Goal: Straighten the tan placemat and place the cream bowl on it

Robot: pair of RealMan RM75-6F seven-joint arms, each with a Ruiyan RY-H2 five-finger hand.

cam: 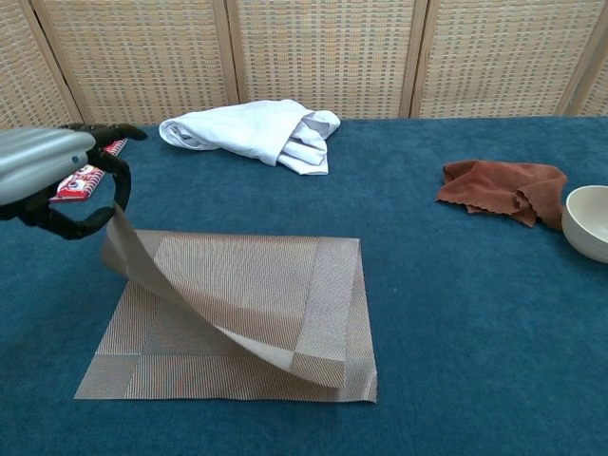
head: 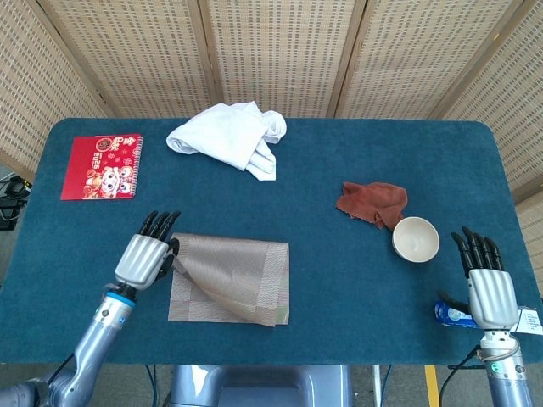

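Cutting off at the right edge of the chest view, the cream bowl (cam: 591,221) shows only in part; the head view shows it whole, just beside the brown rag (head: 373,203) and apart from the tan placemat (head: 231,278). The right hand (head: 484,275) appears only in the head view, fingers straight and close together, holding nothing, with a blue packet (head: 452,314) half hidden behind it. The left hand (cam: 57,180) pinches the placemat's lifted corner; the chest view shows the fold curling over. A white cloth (head: 229,136) and red booklet (head: 103,166) lie farther back.
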